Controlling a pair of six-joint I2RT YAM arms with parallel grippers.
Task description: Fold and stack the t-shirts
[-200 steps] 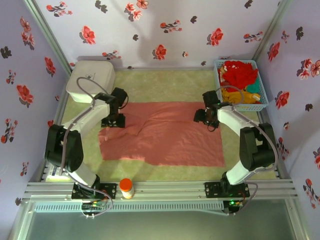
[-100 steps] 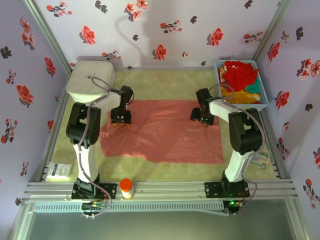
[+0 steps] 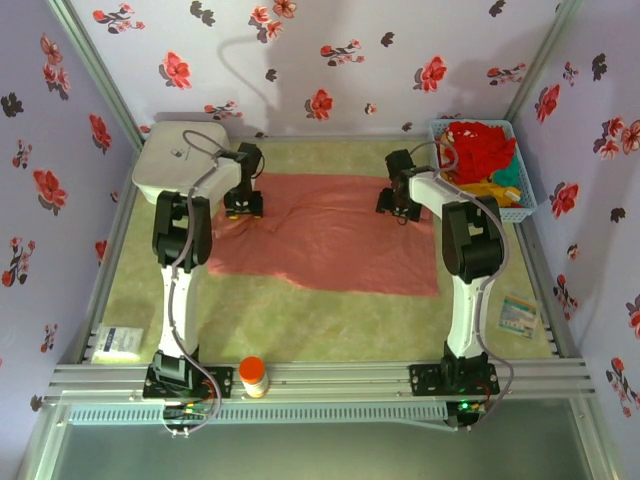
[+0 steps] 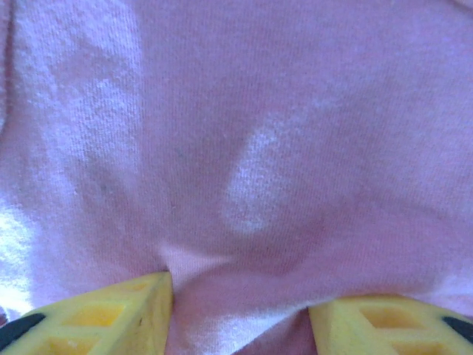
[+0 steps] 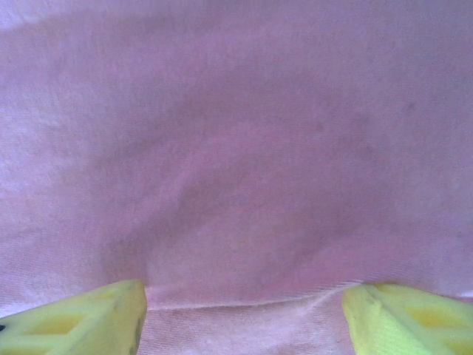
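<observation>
A salmon-pink t-shirt (image 3: 330, 240) lies spread flat across the green mat. My left gripper (image 3: 243, 205) is at its far left corner and my right gripper (image 3: 396, 205) at its far right corner, both arms stretched far out. In the left wrist view a bunched fold of pink cloth (image 4: 244, 185) rises between the yellow fingers (image 4: 111, 314) of the gripper (image 4: 240, 310). In the right wrist view the shirt's hem (image 5: 244, 299) runs between the fingers (image 5: 399, 318) of the gripper (image 5: 244, 310). Both fingertips are visible. Red (image 3: 480, 145), orange-yellow (image 3: 475, 190) and teal (image 3: 508, 175) t-shirts lie heaped in the basket.
The light-blue lattice basket (image 3: 520, 212) stands at the far right corner, close to my right arm. A white rounded box (image 3: 180, 160) sits at the far left, beside my left arm. An orange-capped bottle (image 3: 253, 375) stands on the front rail. Small packets (image 3: 117, 340) lie near the edges.
Both grippers have moved toward the far wall and the pink t-shirt has slid with them. Its far edge is about as straight as before. Both arms are extended further.
</observation>
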